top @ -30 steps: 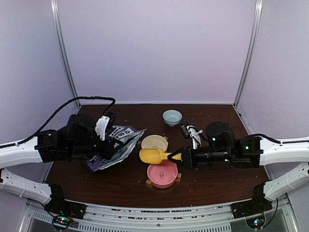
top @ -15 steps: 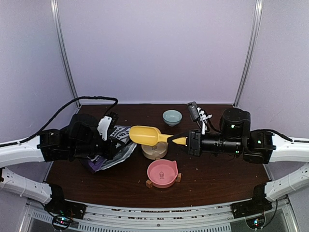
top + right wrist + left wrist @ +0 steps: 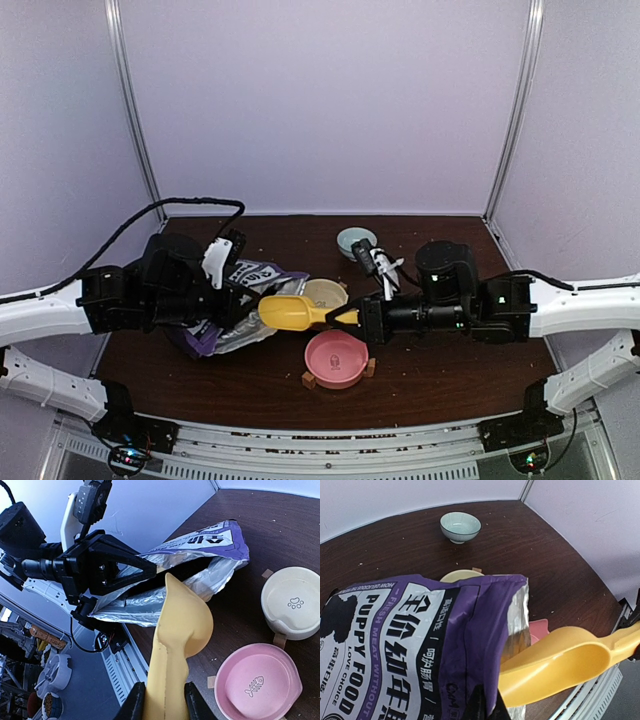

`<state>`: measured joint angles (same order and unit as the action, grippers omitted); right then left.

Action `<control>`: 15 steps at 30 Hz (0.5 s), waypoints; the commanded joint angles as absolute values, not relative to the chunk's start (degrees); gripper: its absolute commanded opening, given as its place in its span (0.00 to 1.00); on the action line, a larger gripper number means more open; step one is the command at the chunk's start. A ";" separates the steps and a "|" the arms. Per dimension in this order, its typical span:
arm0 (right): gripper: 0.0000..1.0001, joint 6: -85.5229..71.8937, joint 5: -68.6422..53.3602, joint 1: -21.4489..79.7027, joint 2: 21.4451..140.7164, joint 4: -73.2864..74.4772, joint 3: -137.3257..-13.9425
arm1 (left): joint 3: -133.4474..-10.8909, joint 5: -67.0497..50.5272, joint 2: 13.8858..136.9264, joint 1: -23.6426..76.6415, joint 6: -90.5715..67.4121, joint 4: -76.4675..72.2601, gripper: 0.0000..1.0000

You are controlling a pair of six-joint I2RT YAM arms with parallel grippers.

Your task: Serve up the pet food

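Left gripper [image 3: 152,571]: jaws pressed together, pinching edge of purple bag [image 3: 410,630]
Right gripper [image 3: 165,705]: jaws clamped on handle of yellow scoop [image 3: 182,617]
Scoop: tip at open bag mouth
Pet food [image 3: 519,641]: none visible inside bag mouth

pet food [image 3: 518,643] | none visible inside bag [image 3: 420,640] mouth | too dark inside to tell
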<state>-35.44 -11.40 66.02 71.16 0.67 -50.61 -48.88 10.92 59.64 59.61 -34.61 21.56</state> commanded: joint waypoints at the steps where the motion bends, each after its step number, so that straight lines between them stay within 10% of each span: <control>1: 0.14 -32.77 -7.97 66.12 75.04 2.41 -55.18 | -51.08 5.85 59.90 59.68 -32.26 13.48 0.00; 15: 0.13 -34.54 -1.35 66.47 91.74 1.07 -66.49 | -52.52 5.42 60.28 59.68 -31.55 11.30 0.00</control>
